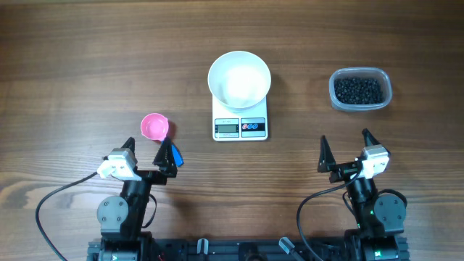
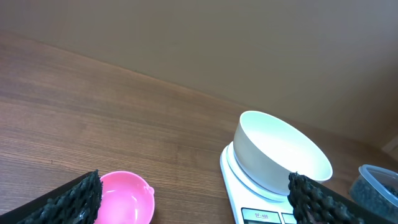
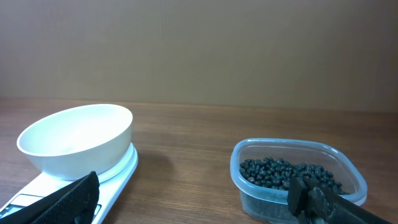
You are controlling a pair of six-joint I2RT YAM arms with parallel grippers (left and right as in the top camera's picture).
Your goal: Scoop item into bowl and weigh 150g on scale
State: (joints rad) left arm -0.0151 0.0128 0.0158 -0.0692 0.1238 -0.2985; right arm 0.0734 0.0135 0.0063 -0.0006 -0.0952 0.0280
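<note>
From above, the white bowl [image 1: 239, 78] sits squarely on the small white scale [image 1: 240, 128] in the middle of the wooden worktop [image 1: 72, 58], a little toward the far edge, so anything tipped in can be read straight off the display facing the arms. The black beads [image 1: 359, 90] are all in a clear tub [image 1: 334, 91] off toward the far right corner, well apart from the scale. None lie in the bowl or on the wood. A pink scoop [image 1: 154, 127] rests left of the scale, its blue handle [image 1: 177, 157] reaching back toward the near edge. I take that to be why the left gripper [image 1: 148, 144] waits right behind it, jaws spread wide around nothing. The right gripper [image 1: 345, 138] hangs by the near edge on the right, in line with the tub, spread just as wide and empty. Through the left wrist camera, two dark fingers [image 2: 71, 200] frame the bottom corners of the view. The scoop's empty pink cup lies between them, and the bowl beyond is clean and bare inside, with the scale's display just peeping out. Through the right wrist camera the tub stands ahead behind the right finger. Its beads are small, round and dark, heaped loosely in the lower part, and the bowl on the scale sits to the left. By my reckoning no scooping has begun.
</note>
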